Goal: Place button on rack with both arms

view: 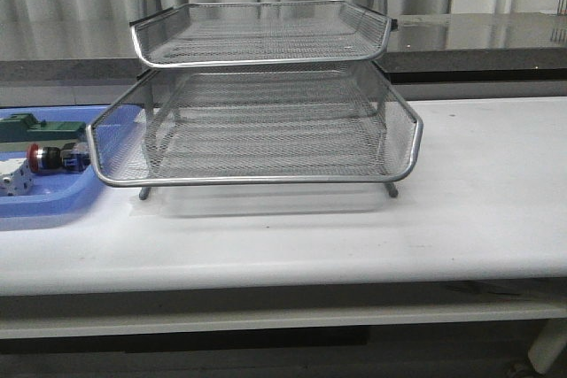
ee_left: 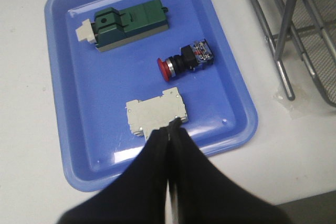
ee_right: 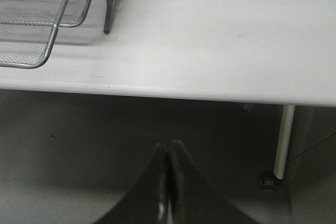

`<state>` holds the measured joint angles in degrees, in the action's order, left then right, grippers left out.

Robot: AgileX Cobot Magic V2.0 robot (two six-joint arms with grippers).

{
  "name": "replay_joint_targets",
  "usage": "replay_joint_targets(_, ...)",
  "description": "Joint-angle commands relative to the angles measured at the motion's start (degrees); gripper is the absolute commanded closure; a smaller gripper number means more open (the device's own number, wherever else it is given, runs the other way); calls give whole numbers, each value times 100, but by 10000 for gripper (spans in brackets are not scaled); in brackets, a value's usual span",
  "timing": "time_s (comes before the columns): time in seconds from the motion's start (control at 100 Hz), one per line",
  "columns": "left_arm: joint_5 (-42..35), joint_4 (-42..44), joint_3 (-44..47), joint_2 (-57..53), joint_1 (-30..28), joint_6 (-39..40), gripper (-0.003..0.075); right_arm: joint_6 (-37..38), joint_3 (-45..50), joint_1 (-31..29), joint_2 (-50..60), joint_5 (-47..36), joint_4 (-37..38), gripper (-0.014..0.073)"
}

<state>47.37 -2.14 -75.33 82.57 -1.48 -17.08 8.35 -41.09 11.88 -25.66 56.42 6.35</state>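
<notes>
Your button (ee_left: 185, 61) lies on its side in the blue tray (ee_left: 63, 145): a round red mushroom cap, a silver collar behind it, then a black body with a blue-and-metal terminal end. It sits between the green-and-white block (ee_left: 126, 23) and the white block (ee_left: 156, 113), touching neither. In the front view you see the button (view: 55, 158) at the far left of the worktop (view: 478, 201), just beside the lower tier of the rack (view: 266, 104), with the wire mesh empty on both visible tiers. Your left gripper (ee_left: 173, 129) hangs over the near part of the tray with its jaws pressed together, holding nothing; their tips overlap the near edge of the white block in the wrist view, but they are well above it, not touching it. Your right gripper (ee_right: 169, 153) sits off the front edge of the worktop, jaws likewise together and empty, with a corner of the rack (ee_right: 42, 19) and one thin leg well apart from it.
</notes>
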Motion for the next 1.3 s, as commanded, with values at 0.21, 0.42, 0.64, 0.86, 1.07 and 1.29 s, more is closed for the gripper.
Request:
replay_joint_targets(0.21,314,-701,-527,232,-19,-1151,738,-14,-189,-19,-25,-338,107,664)
replay_joint_targets(0.42,527,-701,-520,232,-19,-1430,524,-14,-189,-19,-25,-338,107,664)
replay_joint_targets(0.64,569,-701,-520,232,-19,-1439,102,-14,-189,-19,-25,-338,107,664)
replay_joint_targets(0.86,267,-839,-520,246,19,-1439,94,-14,-189,-19,-25,-338,107,664)
replay_joint_targets(1.07,-282,-863,-529,518,116,-2123,93,-14,-189,-19,-25,-338,107,664)
replay_joint_targets(1.29,-558,-851,-737,1071,266,-2701,93,-14,-189,-19,-25,-338,107,664)
